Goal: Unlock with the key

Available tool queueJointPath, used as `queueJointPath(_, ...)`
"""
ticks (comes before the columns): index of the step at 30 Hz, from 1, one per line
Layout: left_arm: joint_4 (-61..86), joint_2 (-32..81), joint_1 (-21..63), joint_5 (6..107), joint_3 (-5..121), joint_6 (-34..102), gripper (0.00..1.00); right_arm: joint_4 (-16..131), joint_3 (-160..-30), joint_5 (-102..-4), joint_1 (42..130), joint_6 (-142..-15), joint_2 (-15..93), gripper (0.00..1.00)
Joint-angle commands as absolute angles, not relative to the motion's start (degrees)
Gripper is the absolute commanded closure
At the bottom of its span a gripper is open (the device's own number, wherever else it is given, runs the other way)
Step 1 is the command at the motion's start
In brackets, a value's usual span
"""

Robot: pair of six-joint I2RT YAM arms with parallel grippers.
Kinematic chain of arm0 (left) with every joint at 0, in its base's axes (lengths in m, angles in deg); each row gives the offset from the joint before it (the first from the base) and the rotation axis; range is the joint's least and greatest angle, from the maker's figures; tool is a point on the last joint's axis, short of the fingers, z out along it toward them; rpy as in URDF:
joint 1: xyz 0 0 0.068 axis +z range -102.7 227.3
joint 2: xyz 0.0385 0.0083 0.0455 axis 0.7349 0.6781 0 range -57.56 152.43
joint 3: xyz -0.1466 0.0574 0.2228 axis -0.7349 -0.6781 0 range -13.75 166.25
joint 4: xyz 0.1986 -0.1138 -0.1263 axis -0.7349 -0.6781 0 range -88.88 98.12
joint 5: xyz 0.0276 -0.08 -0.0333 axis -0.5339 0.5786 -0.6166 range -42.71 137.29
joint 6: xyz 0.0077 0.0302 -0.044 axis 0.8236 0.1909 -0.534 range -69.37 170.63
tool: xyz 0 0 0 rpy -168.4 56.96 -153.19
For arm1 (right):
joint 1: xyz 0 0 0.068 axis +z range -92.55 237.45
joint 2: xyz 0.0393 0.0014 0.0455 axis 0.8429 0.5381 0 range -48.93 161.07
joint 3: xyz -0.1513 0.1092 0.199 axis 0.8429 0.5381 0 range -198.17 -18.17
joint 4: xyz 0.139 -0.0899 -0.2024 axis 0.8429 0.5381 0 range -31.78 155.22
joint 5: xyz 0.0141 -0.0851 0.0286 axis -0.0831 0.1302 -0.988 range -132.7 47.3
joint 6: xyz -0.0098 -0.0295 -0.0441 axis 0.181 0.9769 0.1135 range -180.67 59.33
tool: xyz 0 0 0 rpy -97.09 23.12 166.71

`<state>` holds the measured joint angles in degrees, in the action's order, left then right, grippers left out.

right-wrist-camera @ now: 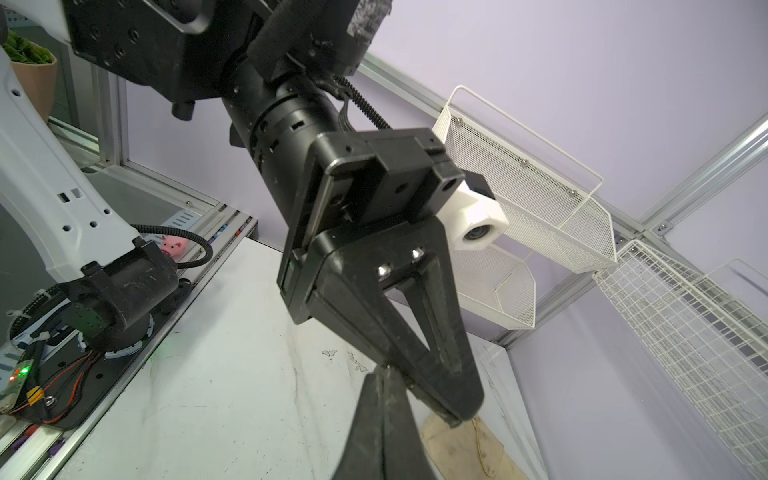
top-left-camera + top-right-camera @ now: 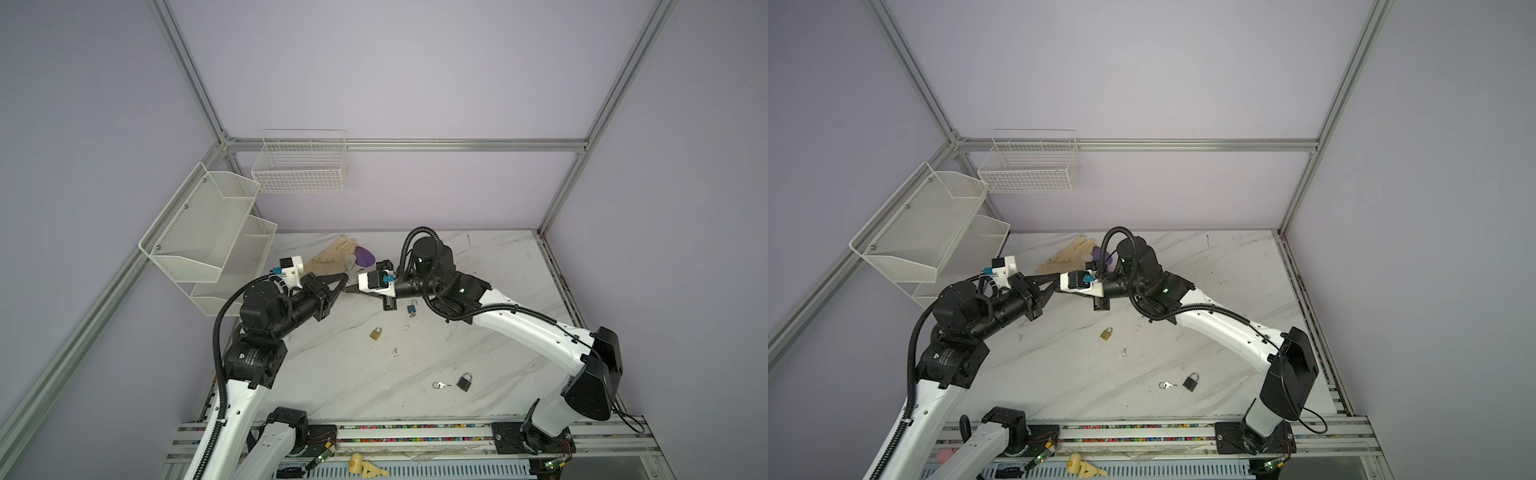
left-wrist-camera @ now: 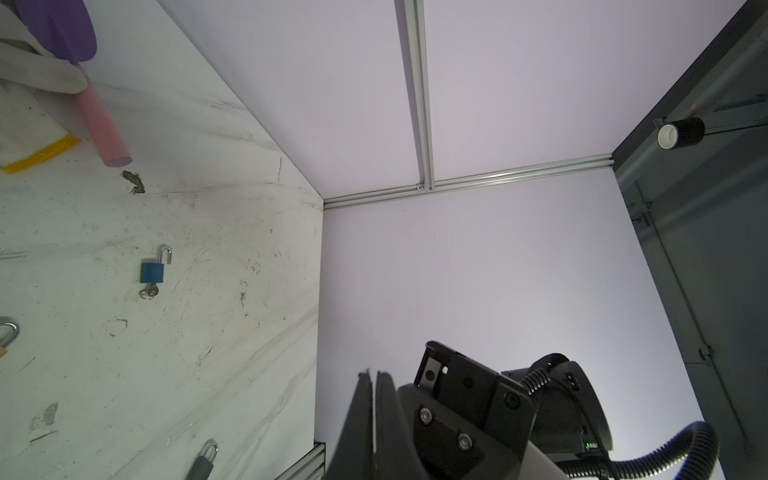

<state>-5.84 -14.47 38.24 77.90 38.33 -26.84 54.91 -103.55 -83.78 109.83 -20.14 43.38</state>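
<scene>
My left gripper (image 2: 343, 286) (image 3: 372, 374) and right gripper (image 2: 348, 290) (image 1: 384, 370) are both shut and meet above the back middle of the marble table (image 2: 332, 374). The right tip presses against the seam of the left fingers (image 1: 419, 332). A tiny glint shows at that contact; I cannot tell if it is a key. A blue padlock (image 3: 152, 271) (image 2: 411, 309) lies with its shackle open and a key (image 3: 150, 291) in it. Also lying on the table are a brass padlock (image 2: 375, 333) (image 2: 1106, 333), a black padlock (image 2: 464, 381) (image 2: 1190, 382) and a loose key ring (image 2: 440, 385) (image 2: 1167, 385).
A cream glove (image 2: 332, 253) and a purple scoop (image 2: 365, 254) with a pink handle (image 3: 104, 124) lie at the back of the table. White mesh shelves (image 2: 208, 232) and a wire basket (image 2: 299, 166) hang on the left and back walls.
</scene>
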Motion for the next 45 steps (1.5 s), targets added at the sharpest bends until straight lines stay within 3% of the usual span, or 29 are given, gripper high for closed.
queueJointPath(1,2.01,-15.18,38.25,77.00,38.90,-27.06,1.00,52.49,-102.33,-83.47,109.55,-20.70,41.87,0.89)
queueJointPath(5,2.69,-14.80,38.25,76.75,38.74,-26.89,1.00,51.71,-102.79,-83.67,109.55,-21.17,42.30,0.86)
queueJointPath(15,4.02,-13.99,38.17,72.26,38.68,-21.91,1.00,49.12,-99.16,-80.86,109.38,-27.58,38.28,0.59)
queueJointPath(19,11.81,-13.85,37.87,69.22,35.95,-15.92,1.00,45.50,-95.10,-78.63,109.14,-45.02,36.34,0.50)
queueJointPath(26,30.41,-8.23,32.19,66.92,30.43,-6.86,1.00,35.84,-86.50,-68.73,105.46,-87.81,32.89,0.38)
queueJointPath(33,45.76,-0.95,23.33,62.26,28.28,-1.15,1.00,19.98,-78.53,-71.62,103.65,-106.14,29.25,0.38)
queueJointPath(45,52.17,2.99,19.46,60.47,28.26,-0.35,1.00,12.52,-75.36,-68.98,102.33,-111.29,27.34,0.49)
